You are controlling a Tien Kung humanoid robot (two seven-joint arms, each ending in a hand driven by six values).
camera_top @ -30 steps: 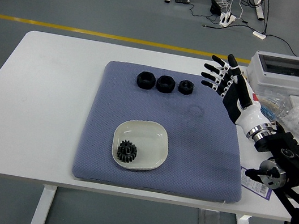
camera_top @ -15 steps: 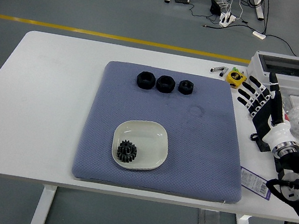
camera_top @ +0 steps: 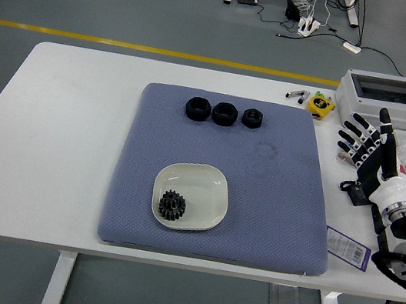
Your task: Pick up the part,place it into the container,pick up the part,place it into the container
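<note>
Lying in the white square dish (camera_top: 205,184), at its lower left part, one black gear (camera_top: 172,205) is seen with its teeth pointing outward. The dish is placed on the blue-grey padded mat (camera_top: 271,210) which covers the middle of the white table (camera_top: 56,143). Near the far edge of the mat, three black ring-shaped parts (camera_top: 223,113) are set in a row, close beside each other; the right one is smaller. The right hand (camera_top: 367,148) is held to the right of the mat, over the bare table, with its fingers spread and nothing gripped. Behind it a grey box (camera_top: 384,93) with a clear lid is found, and a yellow tape measure (camera_top: 320,104) is lying just beside the mat's far right corner.
</note>
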